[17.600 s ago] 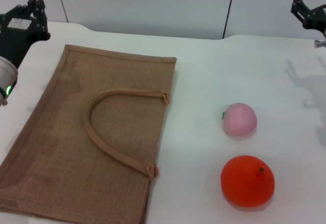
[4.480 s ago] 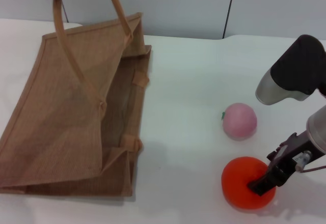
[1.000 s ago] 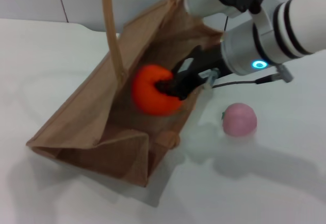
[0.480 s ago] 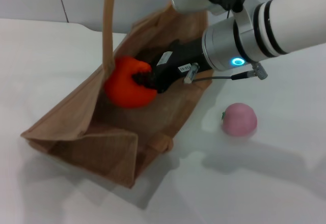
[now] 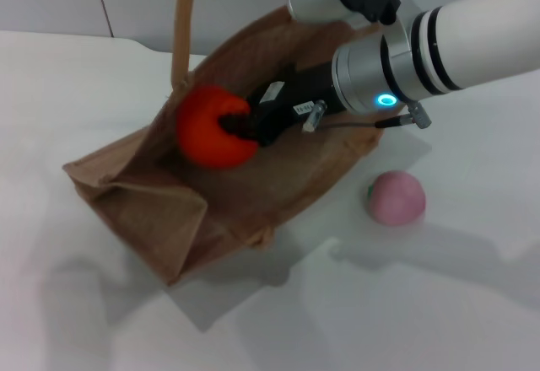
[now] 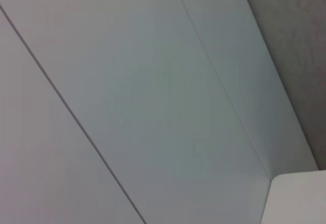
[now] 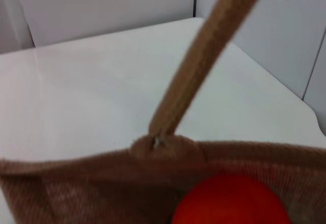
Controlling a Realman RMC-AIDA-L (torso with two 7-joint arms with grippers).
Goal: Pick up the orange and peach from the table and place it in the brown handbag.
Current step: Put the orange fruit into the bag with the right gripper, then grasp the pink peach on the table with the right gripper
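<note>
The brown handbag [image 5: 211,211] lies tilted and gaping on the white table, one strap handle [image 5: 183,17] pulled straight up out of the head view's top. My right gripper [image 5: 243,125] reaches inside the bag's mouth, shut on the orange [image 5: 208,126], which hangs inside near the far wall. In the right wrist view the orange [image 7: 232,201] shows just below the bag's rim [image 7: 102,165] and the strap [image 7: 204,56]. The peach [image 5: 396,197] sits on the table to the right of the bag. My left gripper is out of view; its wrist view shows wall and a corner of the white table.
The white table [image 5: 422,303] stretches in front of and to the right of the bag. Grey wall panels [image 5: 236,0] stand behind it. My right arm [image 5: 439,42] crosses above the bag's right end and the peach.
Over the last second my right gripper has carried the orange leftward and deeper into the bag. The bag has shifted and turned on the table. The peach has stayed put.
</note>
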